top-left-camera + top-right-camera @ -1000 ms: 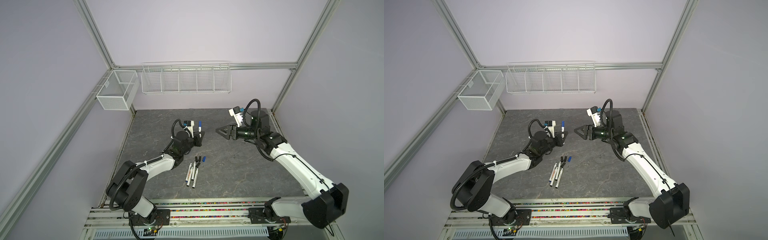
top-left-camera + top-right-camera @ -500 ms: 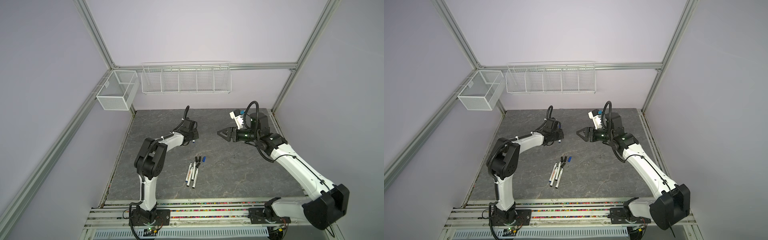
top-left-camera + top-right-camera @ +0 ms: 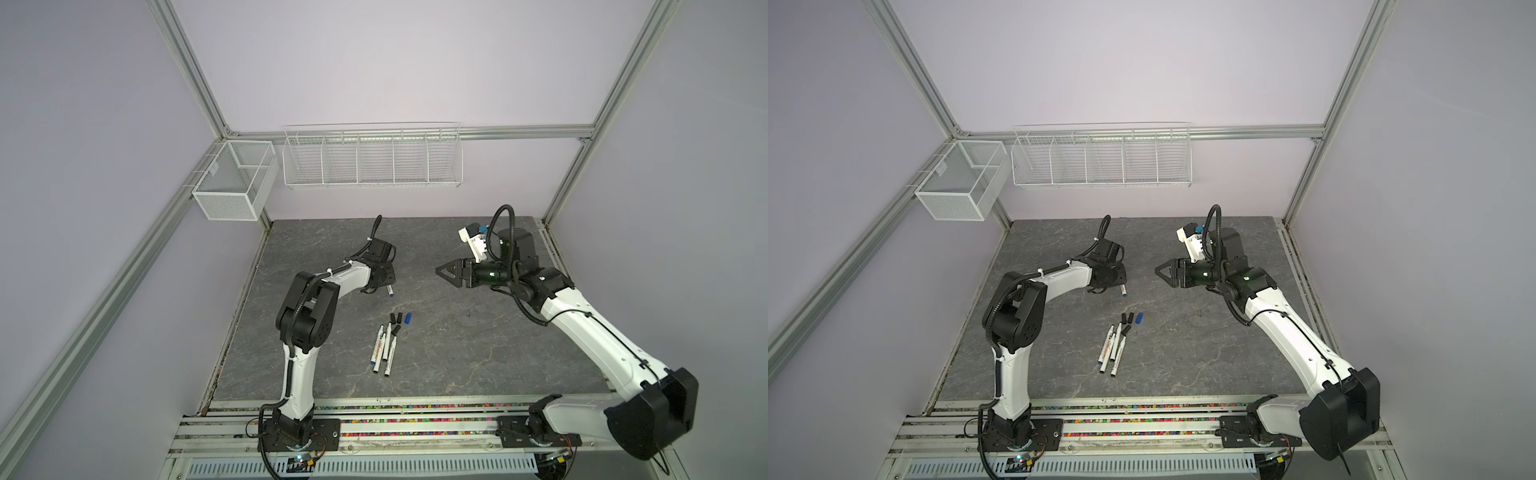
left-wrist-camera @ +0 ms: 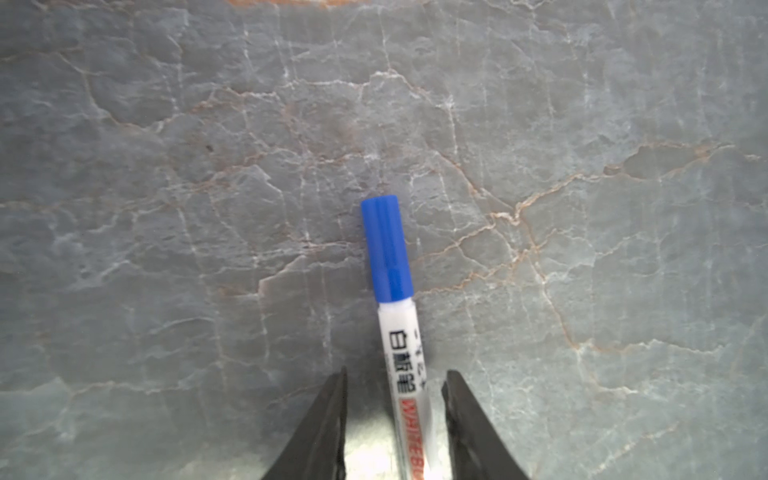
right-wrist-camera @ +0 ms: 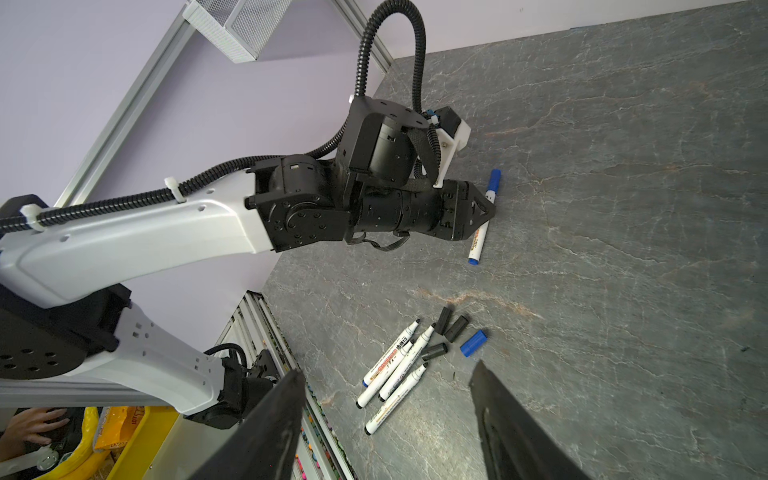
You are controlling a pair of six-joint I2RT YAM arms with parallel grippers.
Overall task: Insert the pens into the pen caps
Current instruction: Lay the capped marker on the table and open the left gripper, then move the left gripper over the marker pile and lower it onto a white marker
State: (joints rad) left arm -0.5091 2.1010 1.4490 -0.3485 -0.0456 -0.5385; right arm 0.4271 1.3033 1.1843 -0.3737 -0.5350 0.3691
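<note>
Blue cap seated on pen, lying untouched between parted jaws of left gripper. Right gripper jaws wide apart, gripping nothing. Loose caps lie beside uncapped pens.

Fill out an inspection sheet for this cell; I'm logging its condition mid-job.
Surface: dark marbled tabletop, no spills seen.
Job's things: one blue-capped pen lying between the left jaws; four uncapped pens bunched near the front; three black caps and one blue cap loose beside their tips.
Clutter: nothing seen.
Grippers: left gripper open, astride the capped pen without touching; right gripper open, empty, in the air.
Cables: black conduits on both wrists, clear of the pens.
Surroundings: wire rack and mesh basket on the walls.
</note>
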